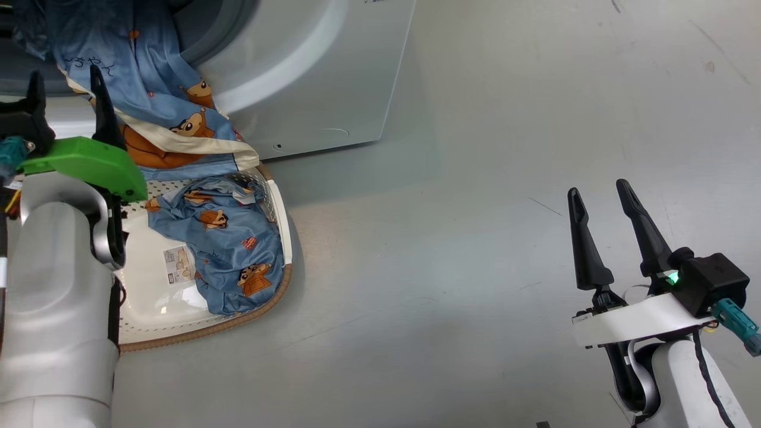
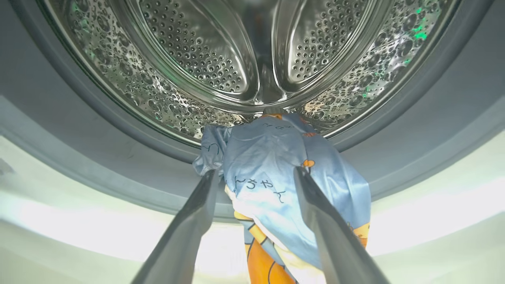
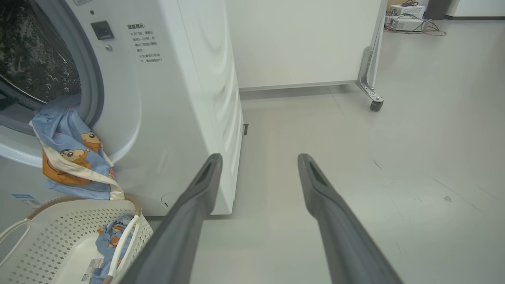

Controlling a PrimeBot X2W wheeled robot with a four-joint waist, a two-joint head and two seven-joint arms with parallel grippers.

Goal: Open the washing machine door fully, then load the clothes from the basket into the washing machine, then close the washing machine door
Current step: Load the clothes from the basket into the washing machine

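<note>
Here, light-blue clothes (image 2: 268,173), orange-brown cartoon prints, hanging from drum (image 2: 197,51)

Head view: set high, facing steeply down on floor (image 1: 475,249), basket (image 1: 288,238) and washing machine (image 1: 333,77) front; left wrist view: very near, facing between own spread jaws into drum (image 2: 197,51), clothes (image 2: 268,177) just beyond the tips; right wrist view: low, farther back, machine corner beyond one jaw's tip, floor between jaws; hanging clothes common to all three; basket common to head and right wrist.
</note>
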